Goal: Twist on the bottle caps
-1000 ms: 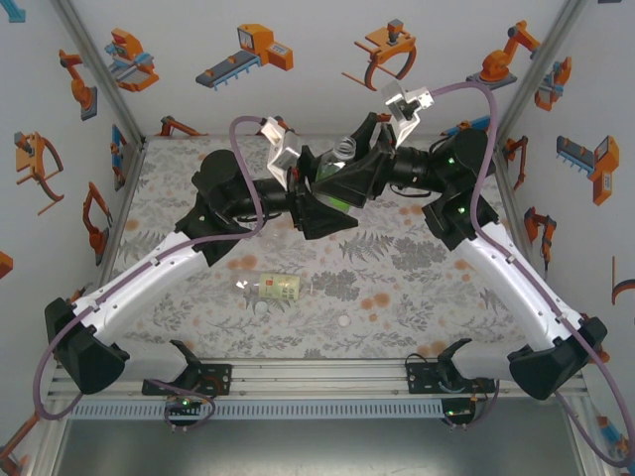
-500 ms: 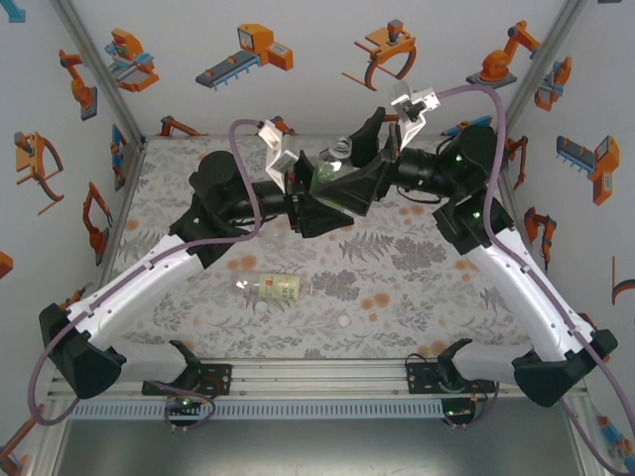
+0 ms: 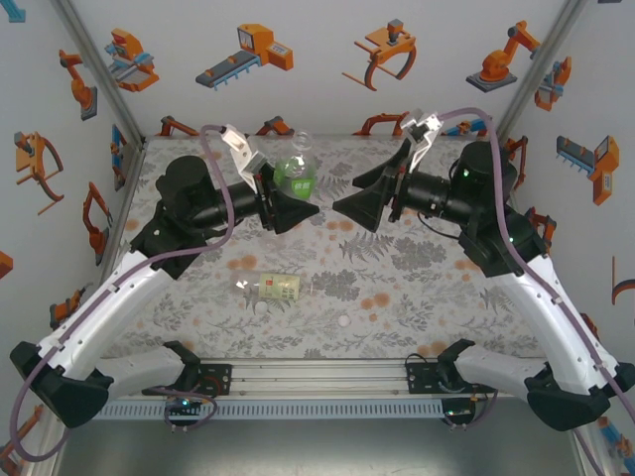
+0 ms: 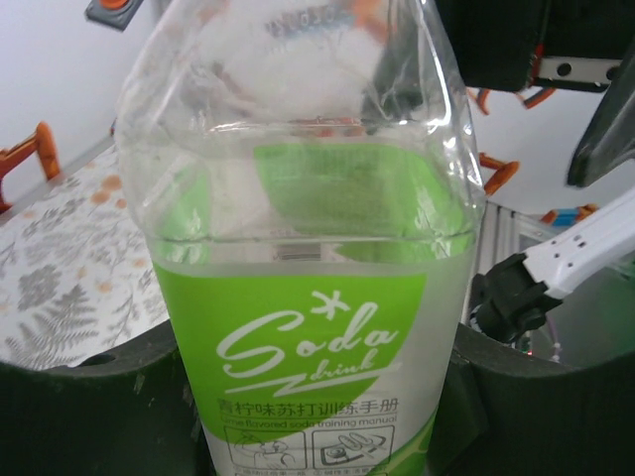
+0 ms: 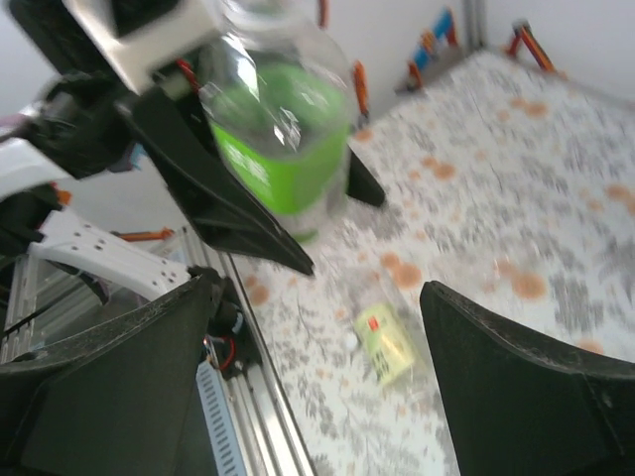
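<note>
Left gripper (image 3: 295, 205) clamps squat green bottle (image 3: 298, 177); right gripper (image 3: 355, 201), jaws apart, at its 3 o'clock; slim bottle (image 3: 281, 289) lies on floral mat (image 3: 427, 297) at 6 o'clock, white cap (image 3: 343, 321) at 5.

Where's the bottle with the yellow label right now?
The yellow-label bottle lies on its side on the mat, left of centre in the top view, a white cap just right of it.
</note>
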Tool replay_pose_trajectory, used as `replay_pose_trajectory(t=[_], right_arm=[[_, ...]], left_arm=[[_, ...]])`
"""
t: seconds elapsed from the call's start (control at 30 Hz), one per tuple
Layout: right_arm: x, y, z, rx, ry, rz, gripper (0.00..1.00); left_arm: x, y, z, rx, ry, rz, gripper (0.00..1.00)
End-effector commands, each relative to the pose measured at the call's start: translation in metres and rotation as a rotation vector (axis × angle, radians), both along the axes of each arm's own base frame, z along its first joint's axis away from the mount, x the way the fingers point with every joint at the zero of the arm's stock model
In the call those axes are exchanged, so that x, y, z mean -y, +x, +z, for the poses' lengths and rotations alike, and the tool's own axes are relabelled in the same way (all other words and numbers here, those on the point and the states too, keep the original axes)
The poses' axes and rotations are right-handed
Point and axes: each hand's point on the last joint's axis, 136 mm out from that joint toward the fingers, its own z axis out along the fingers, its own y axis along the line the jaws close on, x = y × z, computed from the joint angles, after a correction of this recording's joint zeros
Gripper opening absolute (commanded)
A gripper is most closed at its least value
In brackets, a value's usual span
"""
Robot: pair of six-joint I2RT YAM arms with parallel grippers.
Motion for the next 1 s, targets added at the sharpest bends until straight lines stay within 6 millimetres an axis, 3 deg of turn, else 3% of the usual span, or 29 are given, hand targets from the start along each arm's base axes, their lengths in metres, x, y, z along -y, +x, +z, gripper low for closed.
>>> replay_pose_trajectory(t=[0.0,0.17,0.33,0.47,0.6,0.97], right_arm=[[0.019,0.013,-0.062,-0.187,-0.131,-0.168,0.75],[0.051,0.025,-0.132,-0.416,-0.22,-0.401,0.67],[0.081,0.023,-0.208,-0.621,-0.346,-0.59,0.64],[0.098,0.019,-0.256,-0.719,-0.451,-0.682,0.63],[0.113,0.013,-0.298,-0.797,-0.525,-0.758,0.61],[0.131,-0.007,-0.377,-0.941,-0.609,-0.848,0.6]], left_arm=[[-0.008,0.01,-0.015,0.0,0.056,0.072,0.24],[-0.005,0.016,-0.013,-0.003,0.035,0.078,0.18],[-0.003,0.02,-0.016,-0.018,0.034,0.089,0.11],[-0.003,0.021,-0.02,-0.03,0.027,0.097,0.11],[-0.003,0.019,-0.026,-0.049,0.029,0.088,0.13],[-0.002,0.016,-0.033,-0.103,-0.016,0.084,0.15]])
